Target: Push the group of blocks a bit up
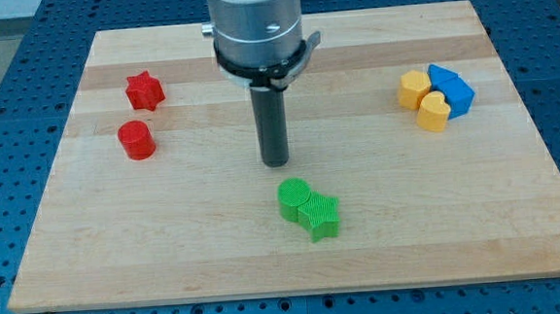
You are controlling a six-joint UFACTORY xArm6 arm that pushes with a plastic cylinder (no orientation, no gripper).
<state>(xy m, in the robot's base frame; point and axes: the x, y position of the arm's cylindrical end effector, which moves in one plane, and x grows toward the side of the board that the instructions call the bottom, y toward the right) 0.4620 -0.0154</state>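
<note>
My tip [276, 162] stands on the wooden board [188, 250] near the middle, just above the green pair. A green cylinder [294, 197] and a green star [321, 216] touch each other below the tip. At the view's right a yellow hexagon [413, 88], a yellow heart-like block [434, 111] and two blue blocks [452, 90] sit packed together. At the view's left a red star [144, 90] sits above a red cylinder [136, 139], apart from each other.
The arm's grey metal body [256, 27] hangs over the board's top middle. A blue perforated table [7, 144] surrounds the board on all sides.
</note>
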